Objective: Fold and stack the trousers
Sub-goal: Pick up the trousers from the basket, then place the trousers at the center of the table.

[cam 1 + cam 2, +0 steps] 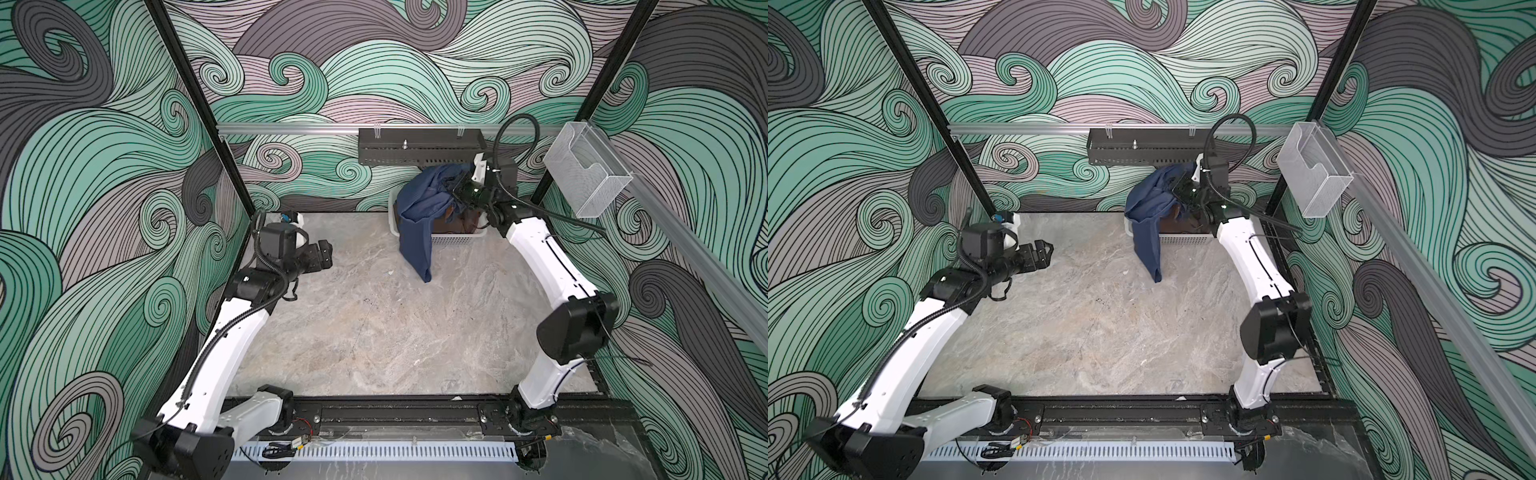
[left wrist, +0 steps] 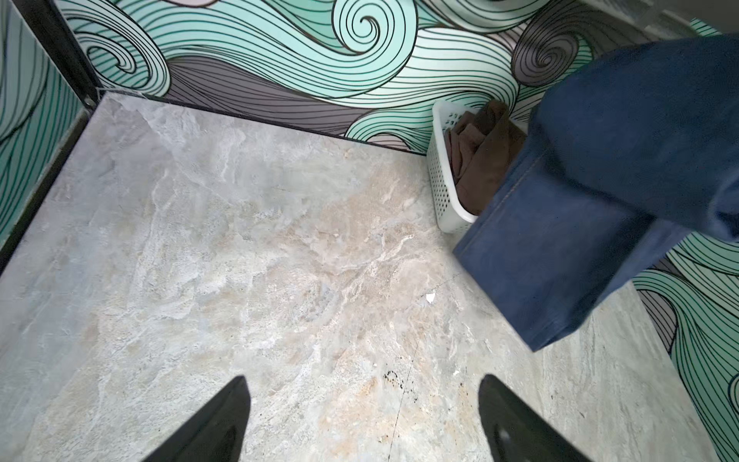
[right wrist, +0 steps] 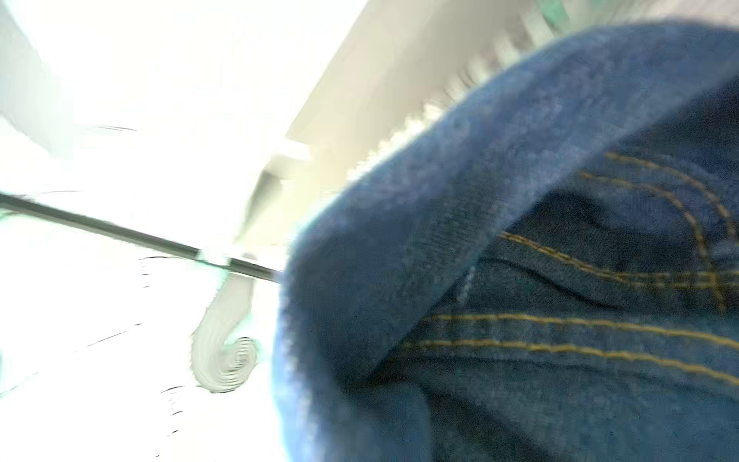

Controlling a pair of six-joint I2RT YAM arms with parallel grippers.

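In both top views a white perforated basket stands at the back of the marbled worktop, against the swirl-patterned back wall. The trousers are bunched above the basket. One dark blue leg drapes over the basket's front rim and hangs down toward the worktop; whether its hem rests there cannot be told. The right hand is closed on the upper bunch of denim, its fingertips buried in the cloth. Just above it, a black tray hangs from the rail on the far wall. A wire-mesh holder is fixed to the right-hand rail. Brown cloth shows inside the basket, under the right arm. The left hand hovers at the far left, well apart from the trousers, and holds nothing. Bare worktop lies between the two hands. A small white scrap lies on the worktop, left of the hanging leg.

In the left wrist view the left hand has its two black fingers spread wide over bare worktop. Beyond them the trouser leg hangs over the basket, with a stitched seam along its edge. It hides part of the brown cloth.

The right wrist view is blurred and washed out by glare. Denim fills much of it at close range, with double rows of tan stitching across the folds. The fingers themselves cannot be seen here.
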